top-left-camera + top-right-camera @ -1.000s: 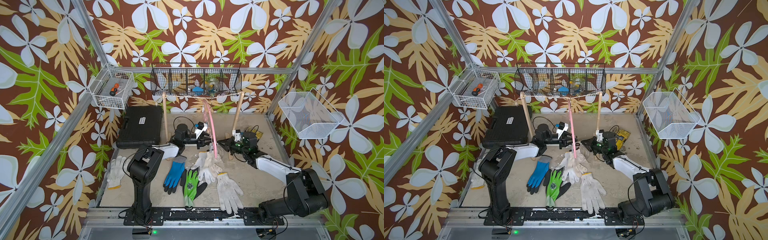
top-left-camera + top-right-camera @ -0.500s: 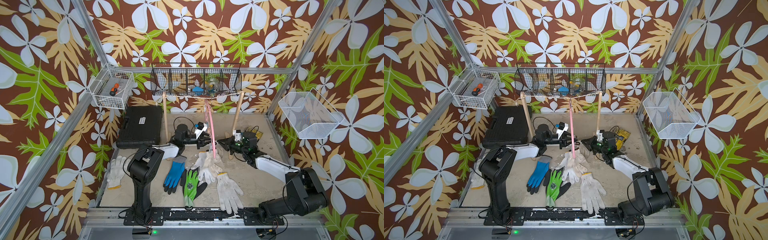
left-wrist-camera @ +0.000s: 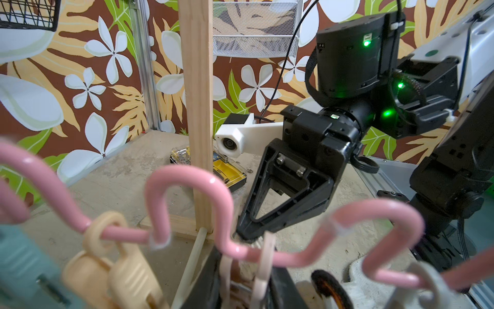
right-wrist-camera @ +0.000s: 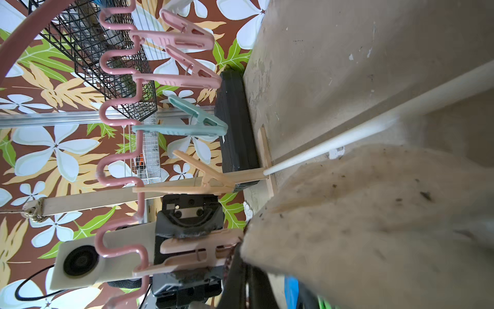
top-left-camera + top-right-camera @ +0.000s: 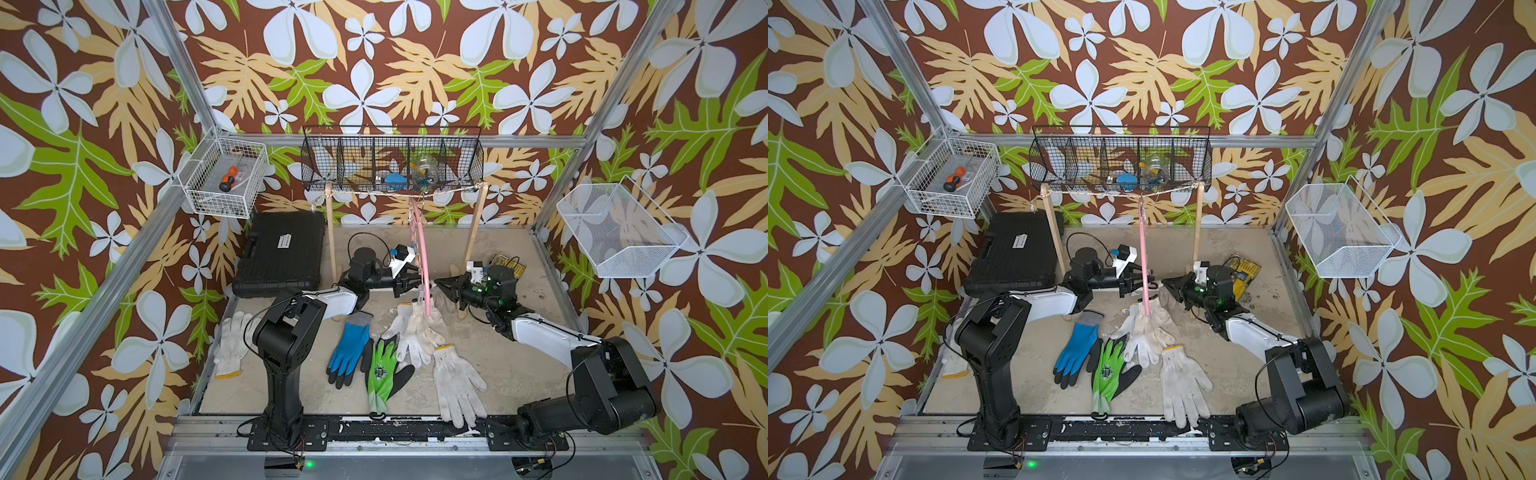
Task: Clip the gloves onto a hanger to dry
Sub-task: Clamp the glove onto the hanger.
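Observation:
The pink hanger (image 5: 420, 245) hangs from the string of the wooden rack, edge-on in both top views. My left gripper (image 5: 411, 279) is shut on a beige clip (image 3: 263, 256) under the hanger's wavy bar (image 3: 187, 176), squeezing it. From the opposite side, my right gripper (image 5: 439, 285) is shut on the cuff of a dirty beige knit glove (image 4: 374, 227), which it holds at the mouth of that clip (image 4: 192, 250). On the floor lie a blue glove (image 5: 349, 349), a green glove (image 5: 383, 370), a white knit glove (image 5: 457, 386) and a small heap of white gloves (image 5: 415, 332).
Another white glove (image 5: 230, 345) lies beside the left arm's base. A black case (image 5: 280, 253) is at the back left and a yellow box (image 5: 508, 262) behind the right gripper. The rack's wooden posts (image 5: 332, 232) flank the hanger. Wire baskets (image 5: 390, 160) hang on the walls.

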You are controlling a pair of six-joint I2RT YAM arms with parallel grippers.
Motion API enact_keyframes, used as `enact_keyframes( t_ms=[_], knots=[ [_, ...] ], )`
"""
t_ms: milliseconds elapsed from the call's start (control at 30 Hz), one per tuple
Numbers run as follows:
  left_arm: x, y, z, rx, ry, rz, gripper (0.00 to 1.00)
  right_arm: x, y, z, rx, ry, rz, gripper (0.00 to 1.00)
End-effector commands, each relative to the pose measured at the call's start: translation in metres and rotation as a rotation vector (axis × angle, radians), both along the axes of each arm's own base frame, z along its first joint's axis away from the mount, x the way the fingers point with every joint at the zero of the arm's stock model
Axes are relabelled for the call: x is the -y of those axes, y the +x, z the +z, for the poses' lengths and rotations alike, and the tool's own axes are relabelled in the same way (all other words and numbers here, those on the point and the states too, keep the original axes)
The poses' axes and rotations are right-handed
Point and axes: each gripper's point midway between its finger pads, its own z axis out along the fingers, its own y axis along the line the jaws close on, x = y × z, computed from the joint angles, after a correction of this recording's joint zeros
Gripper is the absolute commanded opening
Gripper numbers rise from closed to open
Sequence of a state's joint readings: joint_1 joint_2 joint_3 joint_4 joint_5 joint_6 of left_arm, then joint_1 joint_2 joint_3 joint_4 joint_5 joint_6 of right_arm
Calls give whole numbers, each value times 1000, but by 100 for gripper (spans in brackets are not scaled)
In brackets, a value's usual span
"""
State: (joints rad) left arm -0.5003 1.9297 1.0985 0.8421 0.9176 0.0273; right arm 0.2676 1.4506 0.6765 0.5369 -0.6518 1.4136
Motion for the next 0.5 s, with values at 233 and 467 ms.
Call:
enact_keyframes(
  t_ms=[233, 467],
  knots=[
    [0, -2, 8, 29, -36, 9, 0, -13, -3, 12, 23, 75, 34, 0],
    [0, -3, 6, 13, -35, -2, 0, -11, 0, 11, 30, 64, 24, 0]
  ],
)
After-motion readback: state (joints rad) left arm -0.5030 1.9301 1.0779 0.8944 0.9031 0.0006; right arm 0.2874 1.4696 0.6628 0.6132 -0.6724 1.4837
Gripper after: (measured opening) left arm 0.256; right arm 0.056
